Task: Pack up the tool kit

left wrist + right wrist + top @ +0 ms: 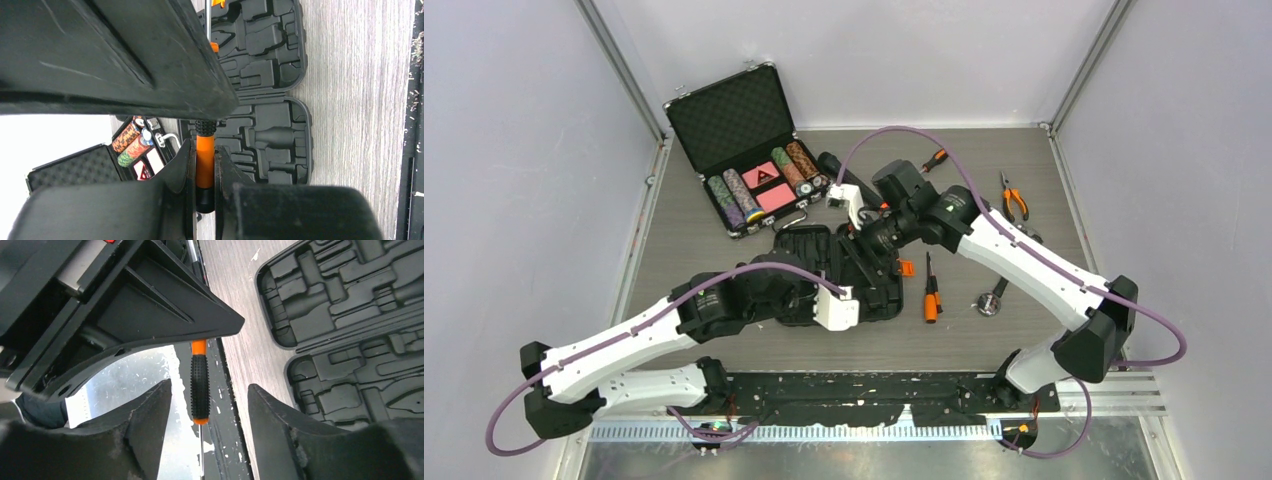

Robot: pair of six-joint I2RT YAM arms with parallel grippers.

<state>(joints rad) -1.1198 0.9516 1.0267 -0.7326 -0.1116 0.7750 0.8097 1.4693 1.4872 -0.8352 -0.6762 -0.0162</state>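
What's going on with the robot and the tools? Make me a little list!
tool case: lying open
left gripper: shut on orange screwdriver
right gripper: open, ribbed handle between its fingers, untouched
not packed: pliers, loose screwdriver, right of the case
also there: poker chip case, open

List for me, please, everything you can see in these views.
Tool kit case: one, black, open at table centre.
Held screwdriver: one, orange-black, over the case.
Loose screwdriver: one, orange-black, right of the case.
Pliers: one, orange-handled, far right.
Small tool: one, orange-black, far centre; type unclear.
Round item: one, silvery, beside loose screwdriver.
Poker chip case: one, black, open, far left.
Black cylinder: one, beside chip case, partly hidden.
Table: one, grey wood-grain.
Left fingers: two, black, shut on held screwdriver.
Right fingers: two, black, open either side of its ribbed grip.
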